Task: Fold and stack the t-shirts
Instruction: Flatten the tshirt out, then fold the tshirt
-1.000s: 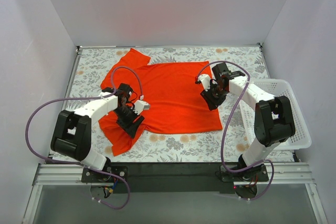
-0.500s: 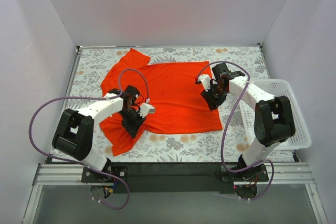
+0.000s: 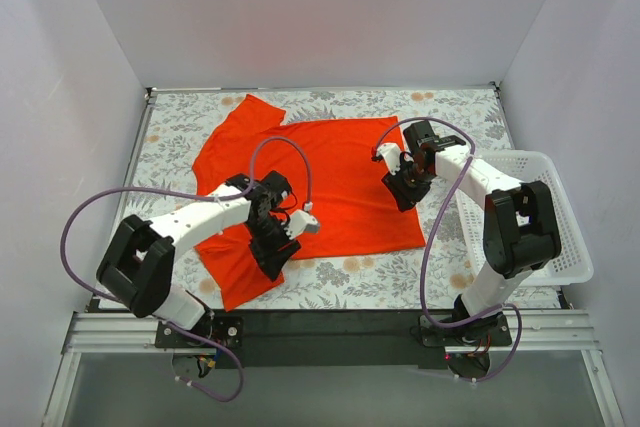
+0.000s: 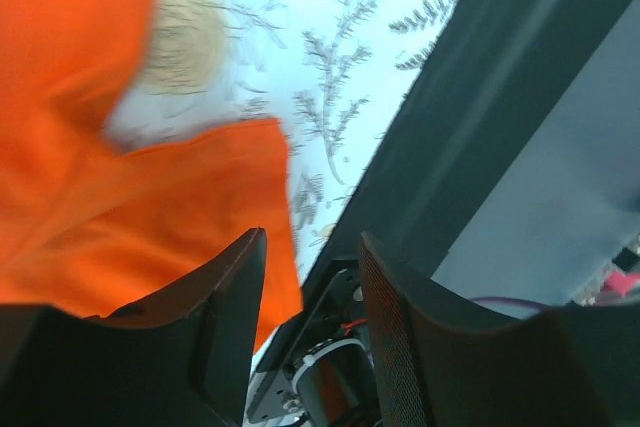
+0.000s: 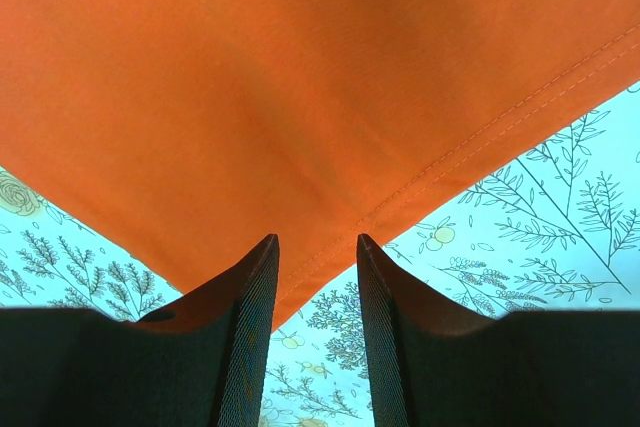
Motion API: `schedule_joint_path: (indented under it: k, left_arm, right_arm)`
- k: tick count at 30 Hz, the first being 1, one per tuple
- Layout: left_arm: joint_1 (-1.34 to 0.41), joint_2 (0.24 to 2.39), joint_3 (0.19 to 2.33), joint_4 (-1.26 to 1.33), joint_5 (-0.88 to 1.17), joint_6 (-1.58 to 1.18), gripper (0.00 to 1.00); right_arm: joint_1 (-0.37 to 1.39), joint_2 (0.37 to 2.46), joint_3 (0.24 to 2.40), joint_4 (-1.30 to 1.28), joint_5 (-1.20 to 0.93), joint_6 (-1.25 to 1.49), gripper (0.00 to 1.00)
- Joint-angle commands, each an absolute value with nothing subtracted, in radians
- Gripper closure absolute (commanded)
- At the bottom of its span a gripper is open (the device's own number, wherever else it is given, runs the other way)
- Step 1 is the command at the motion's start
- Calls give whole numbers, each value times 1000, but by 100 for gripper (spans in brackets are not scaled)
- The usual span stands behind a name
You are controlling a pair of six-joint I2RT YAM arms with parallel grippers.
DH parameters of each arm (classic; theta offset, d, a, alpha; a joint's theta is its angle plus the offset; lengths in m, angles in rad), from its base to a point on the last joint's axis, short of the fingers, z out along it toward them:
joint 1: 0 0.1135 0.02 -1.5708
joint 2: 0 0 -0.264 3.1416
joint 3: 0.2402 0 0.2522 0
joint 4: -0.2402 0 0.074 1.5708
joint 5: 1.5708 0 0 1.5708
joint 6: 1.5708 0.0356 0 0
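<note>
One bright orange-red t-shirt (image 3: 330, 172) lies spread on the floral mat (image 3: 450, 112), with one sleeve at the back left and the other at the front left. My left gripper (image 3: 275, 259) hovers over the shirt's front left part, near the front hem. In the left wrist view it (image 4: 312, 247) is open and empty, with orange cloth (image 4: 120, 197) to its left. My right gripper (image 3: 403, 197) is at the shirt's right edge. In the right wrist view it (image 5: 315, 247) is open, its jaws straddling the stitched hem (image 5: 440, 172).
A white plastic basket (image 3: 568, 217) stands at the right edge of the mat, beside the right arm. The black front rail (image 3: 330, 322) runs along the near edge. White walls close in the left, back and right.
My left gripper has moved right and toward the front edge, and the shirt's front left part has shifted with it. The right arm has hardly moved.
</note>
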State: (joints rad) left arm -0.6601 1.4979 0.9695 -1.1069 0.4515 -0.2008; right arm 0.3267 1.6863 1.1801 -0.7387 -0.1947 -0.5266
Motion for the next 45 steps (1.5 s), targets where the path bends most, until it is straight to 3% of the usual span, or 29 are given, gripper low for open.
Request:
schedule_joint_path:
  k: [1,2,4,13,23,28,32,35,40,45]
  left_arm:
    - [-459,1439,1075,-1124,453,-140,60]
    - [-457,1439,1075,-1124,453,-129,60]
    - [-268,1497,1115,-1057,414,-118,60]
    - [-29,1568,993,-930,307,-91,62]
    - [38,1477,775,-871,245,-48,63]
    - [44,1445,782,-933,282,-31,63]
    - [51,1454,1019,-1028,414,-24,59]
    - [54,1535,1263,-996,500,-80,50]
    - [61,1733,1578,-870,555,-257,40]
    - [86,1945,1837,-727,574,-438,39]
  right_arm:
    - [324,1674,1175,-755,-224,-523,56]
    - [324,1677,1177,-755,-224,-523,56]
    - [324,1689,1170,-755,-216,-520,57]
    - [331,1706,1098,-736,-173,-528,57]
    - [382,1654,945,-716,-156,-529,57]
    - [397,1597,928,-752,-199,-515,58]
    - [385,1548,1078,-770,-227,-503,51]
    - [351,1565,1274,-749,-262,-482,48]
    - [324,1779,1622,-726,-204,-480,48]
    - [278,2044,1937,-673,-134,-347,48]
